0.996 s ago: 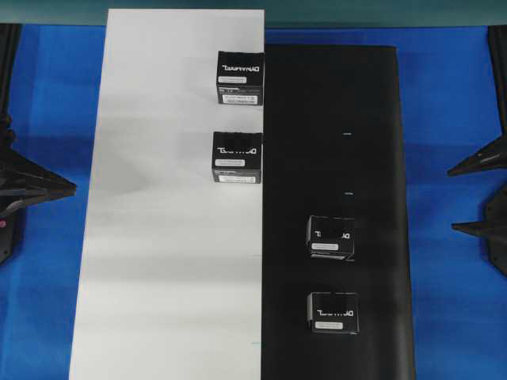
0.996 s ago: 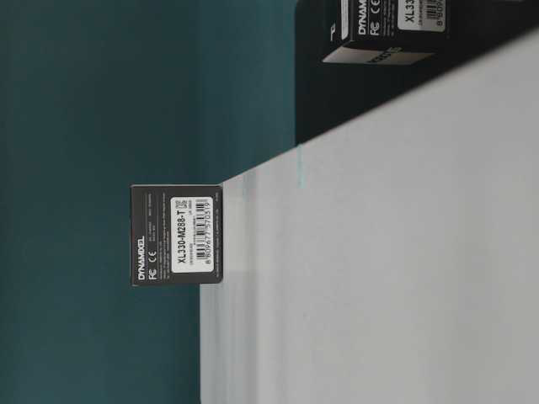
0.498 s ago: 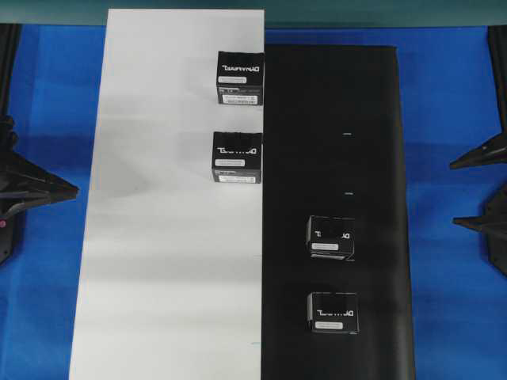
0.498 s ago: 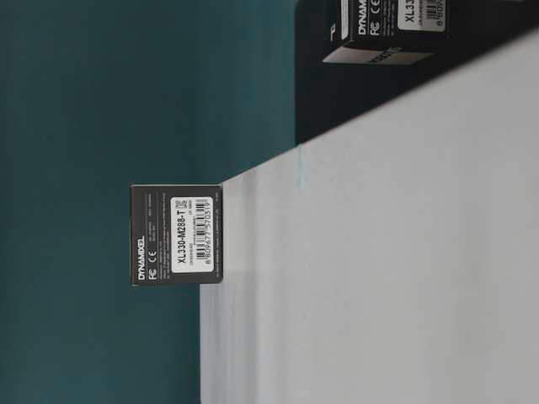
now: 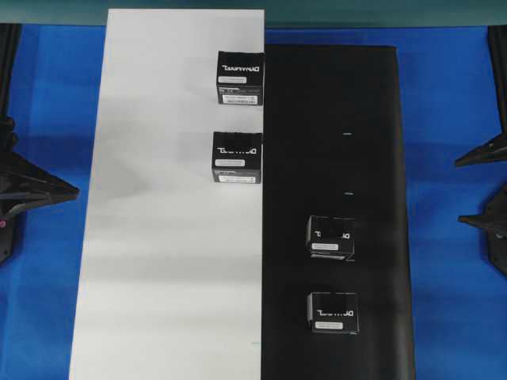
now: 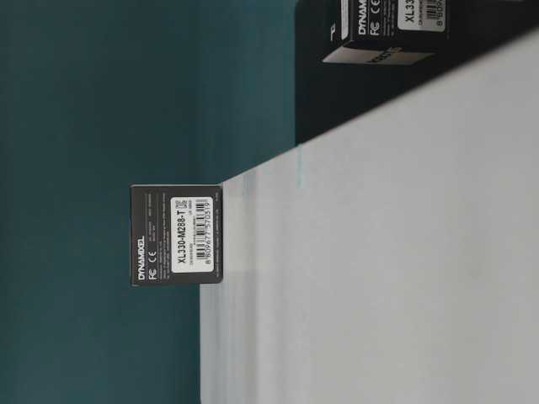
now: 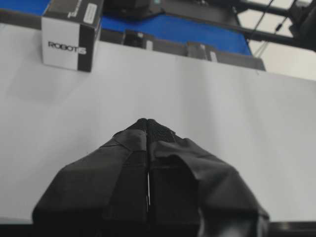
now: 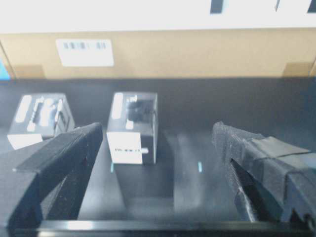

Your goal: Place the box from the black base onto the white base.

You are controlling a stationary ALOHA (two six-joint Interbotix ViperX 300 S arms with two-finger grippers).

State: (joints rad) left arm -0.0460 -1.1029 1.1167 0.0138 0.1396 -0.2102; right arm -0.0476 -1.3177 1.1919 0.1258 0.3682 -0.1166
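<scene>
- Blue tabletop (image 5: pixel 451 103) under everything, showing at 3 and 9 o'clock in the overhead view.
- White base (image 5: pixel 170 237) on the left half, long edge flush against the black base (image 5: pixel 337 119) on the right half.
- 2 look-alike boxes on the white base, both against its right edge: upper box (image 5: pixel 239 78) toward 12 o'clock, second box (image 5: pixel 237 157) just below it.
- 2 more on the black base toward 5 o'clock: the box (image 5: pixel 330 238), then the lowest box (image 5: pixel 333 312) beneath it, apart.
- Left gripper (image 7: pixel 147 120) pressed together, holding nothing, at 9 o'clock just off the white base.
- Right gripper (image 8: pixel 157 136) spread wide, empty, at 3 o'clock off the black base, facing the box (image 8: pixel 132 128) without touching.
</scene>
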